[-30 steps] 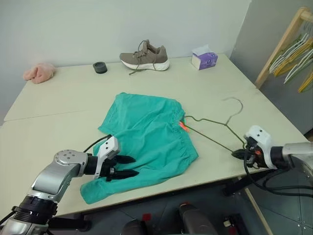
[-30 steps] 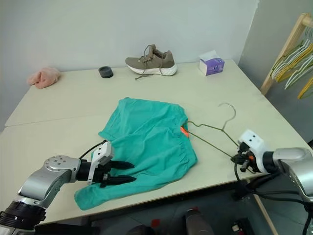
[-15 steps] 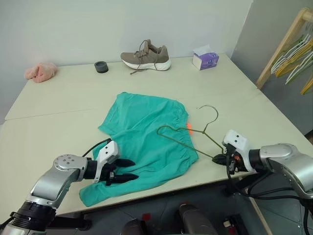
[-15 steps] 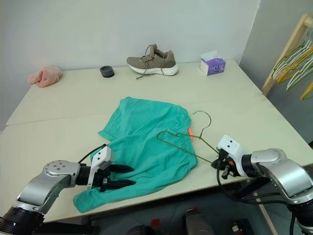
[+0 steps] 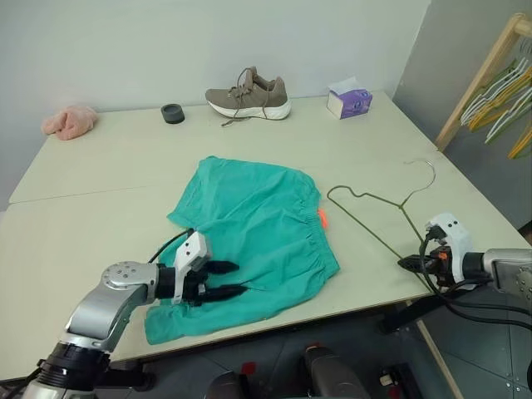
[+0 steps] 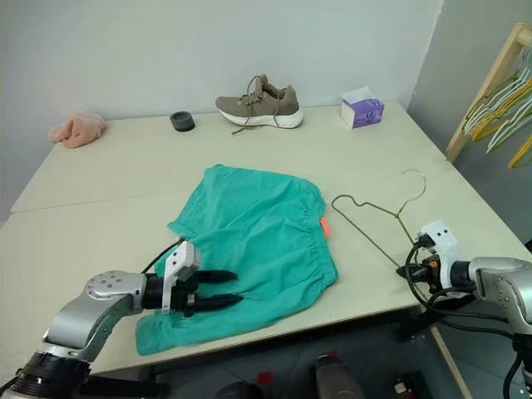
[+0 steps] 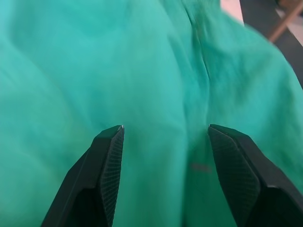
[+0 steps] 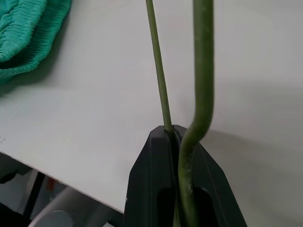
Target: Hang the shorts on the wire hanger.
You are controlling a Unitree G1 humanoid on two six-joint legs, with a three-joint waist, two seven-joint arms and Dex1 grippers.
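The teal-green shorts (image 5: 249,229) lie spread flat in the middle of the table, with the waistband and orange drawstring (image 5: 322,219) on their right side. My left gripper (image 5: 235,279) stands open just above the shorts' near leg; in the left wrist view both fingers (image 7: 109,161) frame green fabric with nothing gripped. The olive wire hanger (image 5: 378,197) is to the right of the shorts, apart from them, its hook pointing away. My right gripper (image 5: 407,263) is shut on the hanger's near corner, and the wire (image 8: 203,71) runs up out of the closed jaws.
Along the far edge of the table (image 5: 100,191) sit a pink cloth (image 5: 68,121), a small black round object (image 5: 172,114), a tan shoe (image 5: 248,94) and a purple tissue box (image 5: 347,100). A wooden rack (image 5: 478,79) holding several hangers stands off the table at the right.
Half a second ago the hanger was raised over the shorts' waistband; my right gripper has since carried it back right, off the shorts. My left gripper has edged further over the shorts, still open.
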